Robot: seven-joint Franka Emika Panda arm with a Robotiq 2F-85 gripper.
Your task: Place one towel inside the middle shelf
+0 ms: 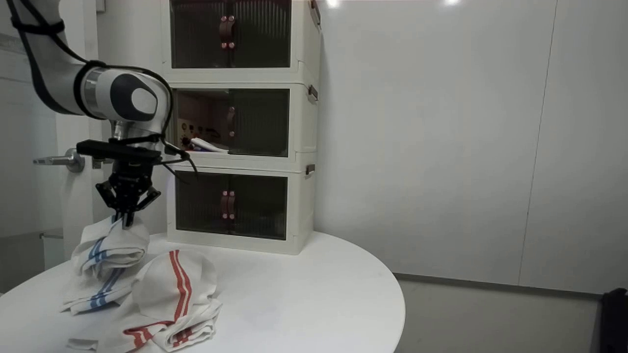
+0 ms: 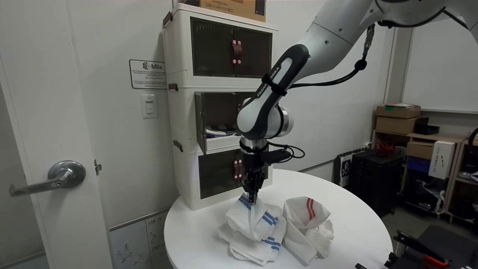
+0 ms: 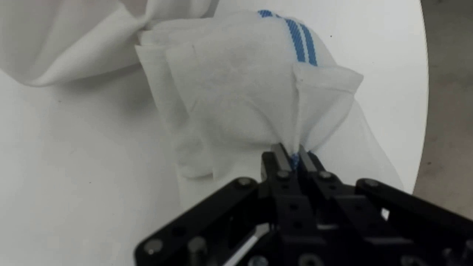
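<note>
So, end effector (image 3: 293, 157) pinches a gathered fold of the blue-striped towel (image 2: 251, 222) below, likely for a firm lift. Cloth (image 2: 254, 251) under that rests on the surface (image 2: 358, 228); same towel or second, can't tell. Middle shelf (image 1: 305, 132), up behind the end effector: one door (image 2: 201, 123) open, presumably for access, white item (image 1: 208, 145) inside.

White towel (image 2: 247, 222), blue stripes, loosely folded — top pinched, outside and below half-open middle shelf (image 1: 305, 125)
</note>
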